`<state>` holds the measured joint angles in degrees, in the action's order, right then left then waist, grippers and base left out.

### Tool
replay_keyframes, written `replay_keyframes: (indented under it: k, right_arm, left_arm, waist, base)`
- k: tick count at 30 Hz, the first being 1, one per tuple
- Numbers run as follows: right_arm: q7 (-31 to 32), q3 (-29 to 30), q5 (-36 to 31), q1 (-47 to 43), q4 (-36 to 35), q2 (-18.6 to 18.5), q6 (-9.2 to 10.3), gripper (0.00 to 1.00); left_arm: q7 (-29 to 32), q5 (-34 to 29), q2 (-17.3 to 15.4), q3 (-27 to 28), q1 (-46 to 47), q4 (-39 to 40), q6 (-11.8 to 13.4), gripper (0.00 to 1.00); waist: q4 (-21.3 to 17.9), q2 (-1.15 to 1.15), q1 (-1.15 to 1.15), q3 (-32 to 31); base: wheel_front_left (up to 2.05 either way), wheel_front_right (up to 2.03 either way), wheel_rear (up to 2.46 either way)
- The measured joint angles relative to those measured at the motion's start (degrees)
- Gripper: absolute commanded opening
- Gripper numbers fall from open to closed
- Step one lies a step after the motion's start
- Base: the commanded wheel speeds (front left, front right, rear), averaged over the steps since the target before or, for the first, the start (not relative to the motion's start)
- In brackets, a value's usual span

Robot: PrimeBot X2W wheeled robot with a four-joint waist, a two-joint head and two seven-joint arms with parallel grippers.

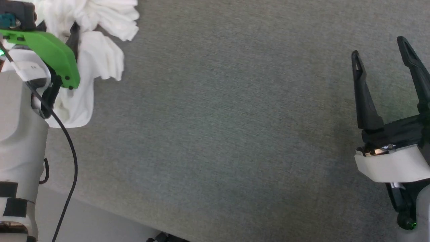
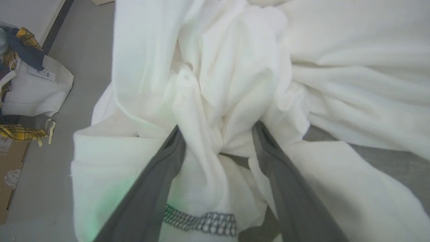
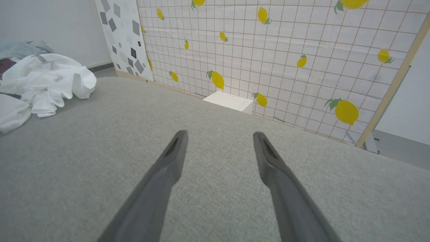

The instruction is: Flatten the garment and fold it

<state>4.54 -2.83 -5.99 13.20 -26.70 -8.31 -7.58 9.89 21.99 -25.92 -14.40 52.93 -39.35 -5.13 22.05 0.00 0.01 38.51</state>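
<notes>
Here's the garment (image 2: pixel 235 67), a crumpled white heap at the far left corner of the grey cushioned surface (image 1: pixel 218 134), nowhere near flat, so by my reckoning we're right at the start of this one. The left gripper (image 2: pixel 218 129) is down in the pile, fingers spread wide, with a thick twist of cloth standing between them and folds brushing both inner faces, nothing pinched. Why there? My read is that it wants a handful from the middle of the bundle, so the shirt can be dragged onto the open grey stretch where there's room to spread it. A strip of dark zigzag seam (image 2: pixel 201 222) peeks out low between the fingers (a handy marker for a hem or cuff, though I can't tell which). On the other side, the right gripper (image 1: pixel 378 48) hangs over bare fabric, well apart from the shirt, fingers equally wide and empty, probably parked clear until there's an edge to take. Past it sit a white box (image 3: pixel 231 101) and a lemon-print panel (image 3: pixel 285 50), no part of the job. Risk to watch: closing on several layers at once and lifting a knot rather than one edge
</notes>
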Motion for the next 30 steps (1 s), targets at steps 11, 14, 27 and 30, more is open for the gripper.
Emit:
replay_keyframes:
  k: [11,14,27,30]
  right_arm:
    - [0.0,0.3,0.5,0.1,0.1,-0.2,0.0,1.0]
    - [-0.8,0.3,0.7,0.1,0.9,0.3,0.0,1.0]
    - [-8.6,5.9,3.2,-3.0,9.0,5.2,0.0,1.0]
    - [-9.9,7.3,3.9,-4.2,10.2,5.3,0.0,1.0]
  left_arm:
    - [-5.5,-0.3,-0.1,-0.3,2.2,-5.9,0.7,0.0]
    - [-6.9,-0.5,-0.9,-0.3,3.5,-6.2,0.7,0.0]
    - [-6.7,-1.5,-7.1,0.0,12.0,5.0,-0.1,0.0]
    - [-4.5,-1.2,-7.1,0.0,13.7,9.2,-0.1,0.0]
  waist:
    - [-1.9,0.0,0.0,1.3]
    - [-1.7,0.0,0.0,-0.1]
    - [-2.8,0.0,-0.01,-13.5]
    - [-3.3,0.0,-0.01,-16.5]
  base:
    - [0.0,0.0,0.0]
    - [0.0,0.0,0.0]
    - [0.0,0.0,0.0]
    - [0.0,0.0,0.0]
